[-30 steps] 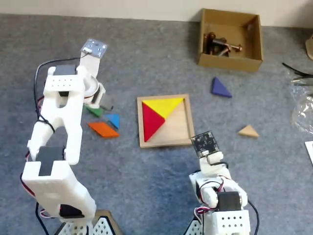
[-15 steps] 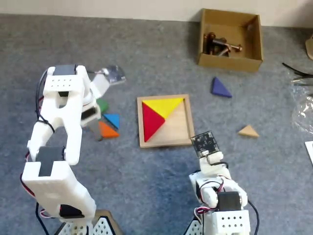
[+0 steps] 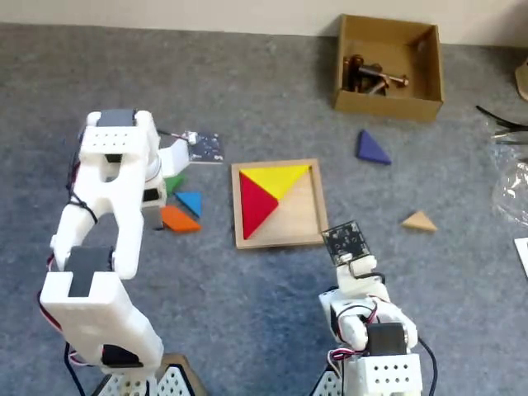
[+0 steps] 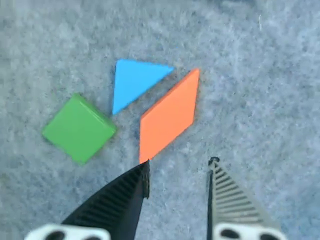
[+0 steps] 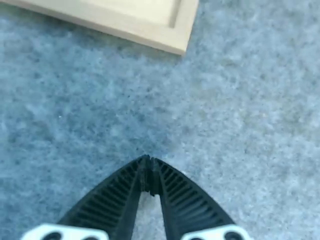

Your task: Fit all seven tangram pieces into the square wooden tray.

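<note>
The square wooden tray (image 3: 307, 221) holds a yellow triangle (image 3: 277, 176) and a red triangle (image 3: 254, 205). Left of it on the carpet lie a green square (image 3: 173, 183), a blue triangle (image 3: 190, 201) and an orange parallelogram (image 3: 179, 219). In the left wrist view my left gripper (image 4: 178, 165) hangs open just short of the orange parallelogram (image 4: 168, 115), with the blue triangle (image 4: 134, 80) and green square (image 4: 79, 128) beyond. A purple triangle (image 3: 373, 148) and a tan triangle (image 3: 419, 221) lie right of the tray. My right gripper (image 5: 149, 167) is shut over bare carpet near a tray corner (image 5: 172, 37).
A cardboard box (image 3: 425, 106) with metal parts stands at the back right. Cables and clear plastic (image 3: 511, 186) lie at the right edge. The left arm (image 3: 115, 190) stands over the carpet left of the pieces.
The left arm's wrist has swung down and to the right, from behind the pieces to over them. The right arm has kept still.
</note>
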Controlling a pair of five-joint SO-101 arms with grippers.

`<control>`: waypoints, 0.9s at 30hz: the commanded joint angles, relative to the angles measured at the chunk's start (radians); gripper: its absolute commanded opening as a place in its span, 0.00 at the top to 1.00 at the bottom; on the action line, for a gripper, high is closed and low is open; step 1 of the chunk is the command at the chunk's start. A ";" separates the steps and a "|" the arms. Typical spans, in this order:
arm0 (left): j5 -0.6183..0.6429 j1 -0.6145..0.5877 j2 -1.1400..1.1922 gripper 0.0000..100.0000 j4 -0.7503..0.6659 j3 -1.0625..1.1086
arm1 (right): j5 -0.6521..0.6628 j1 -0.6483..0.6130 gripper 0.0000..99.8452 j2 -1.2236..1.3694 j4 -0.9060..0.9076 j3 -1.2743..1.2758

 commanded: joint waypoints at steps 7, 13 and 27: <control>-0.161 0.050 -0.013 0.80 -0.066 0.064 | -0.003 -0.012 0.99 -0.015 -0.036 0.119; 0.008 0.050 -0.015 0.80 -0.173 0.119 | -0.003 -0.012 0.99 -0.015 -0.036 0.119; 0.534 0.050 -0.015 0.80 -0.255 0.127 | -0.003 -0.012 0.99 -0.015 -0.036 0.119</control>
